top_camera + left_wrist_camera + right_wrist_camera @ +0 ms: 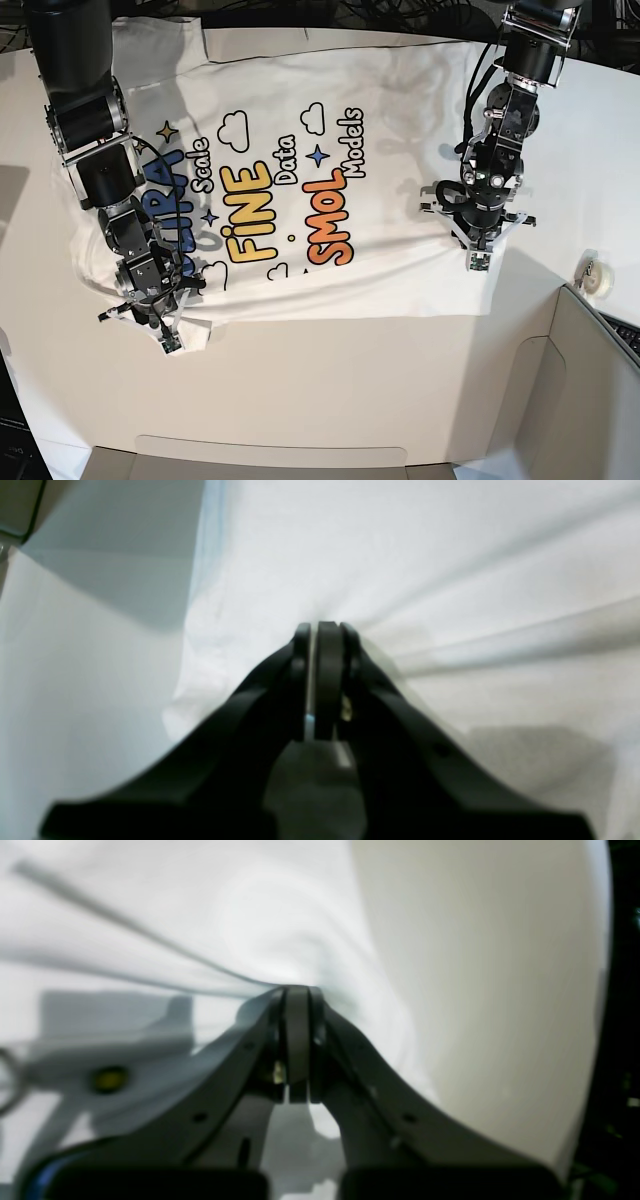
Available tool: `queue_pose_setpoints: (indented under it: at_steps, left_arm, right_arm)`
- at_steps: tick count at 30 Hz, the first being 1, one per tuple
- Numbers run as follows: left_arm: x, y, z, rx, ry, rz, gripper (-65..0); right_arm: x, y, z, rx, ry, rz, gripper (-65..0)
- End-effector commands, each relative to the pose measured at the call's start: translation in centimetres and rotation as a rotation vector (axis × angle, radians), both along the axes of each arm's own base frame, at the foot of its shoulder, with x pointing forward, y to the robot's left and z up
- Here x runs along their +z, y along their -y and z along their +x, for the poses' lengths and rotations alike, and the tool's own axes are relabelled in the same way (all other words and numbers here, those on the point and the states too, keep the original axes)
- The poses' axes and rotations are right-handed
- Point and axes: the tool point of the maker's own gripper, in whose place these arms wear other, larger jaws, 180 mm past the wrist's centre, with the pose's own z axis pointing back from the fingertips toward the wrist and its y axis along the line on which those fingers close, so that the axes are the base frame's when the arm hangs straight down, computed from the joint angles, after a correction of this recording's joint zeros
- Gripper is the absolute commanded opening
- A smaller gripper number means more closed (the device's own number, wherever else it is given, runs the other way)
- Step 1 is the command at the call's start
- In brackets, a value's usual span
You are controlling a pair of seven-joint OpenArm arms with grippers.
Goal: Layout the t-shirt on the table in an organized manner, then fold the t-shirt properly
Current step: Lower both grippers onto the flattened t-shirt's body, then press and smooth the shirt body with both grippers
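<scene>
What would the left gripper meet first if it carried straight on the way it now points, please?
The left gripper is already shut on the t-shirt; straight on lies only more white cloth, probably with the table beneath.

White table (pixel 330 390) carries the t-shirt (pixel 300 120), spread print-up; a small tape roll (pixel 598 277) lies near the right edge.

White t-shirt (pixel 330 200) lies print-up on the white table (pixel 330 390), spread mostly flat w/ some wrinkles; yellow "FiNE", orange "SMOL" showing; bottom corners slightly bunched.
</scene>
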Motion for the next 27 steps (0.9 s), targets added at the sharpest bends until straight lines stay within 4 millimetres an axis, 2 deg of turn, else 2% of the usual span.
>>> queue_pose_setpoints:
  at_steps: [1, 10, 12, 15, 18, 20, 23, 24, 27]
  left_arm:
    - [0.3, -1.0, -0.1, 0.008, -0.01, 0.018, -62.5]
    - [-1.7, -2.1, -3.1, -0.095, -0.052, 0.064, -62.6]
    - [-2.0, -2.1, -3.5, -0.097, -0.062, 0.063, -62.6]
    - [-1.5, -1.4, -3.3, -0.108, -0.048, 0.052, -62.6]
    - [-0.9, -0.6, -3.3, -0.122, -0.033, 0.041, -62.6]
    - [-1.3, 1.1, -3.4, -0.15, -0.04, 0.024, -62.5]
    - [-1.7, 2.0, -3.7, -0.178, -0.053, 0.024, -62.5]
    - [-1.9, 2.3, -3.8, -0.185, -0.056, 0.024, -62.5]
    - [-1.9, 2.3, -3.9, -0.189, -0.058, 0.027, -62.6]
  right_arm:
    - [2.7, 2.0, 1.6, -0.024, 0.052, -0.05, -65.0]
    - [6.8, 6.4, 4.6, -0.031, 0.152, -0.147, -64.4]
    - [7.6, 7.2, 5.3, -0.022, 0.191, -0.147, -58.7]
    - [8.6, 7.4, 6.1, 0.013, 0.256, -0.142, -51.0]
    - [9.5, 6.0, 6.8, 0.058, 0.313, -0.127, -51.8]
    - [8.9, 4.5, 6.4, 0.09, 0.31, -0.114, -55.8]
    - [7.3, 2.4, 4.6, 0.123, 0.244, -0.105, -63.0]
    - [6.4, 1.2, 3.6, 0.159, 0.2, -0.094, -64.8]
    - [4.2, -2.1, 1.2, 0.26, 0.078, -0.074, -65.0]
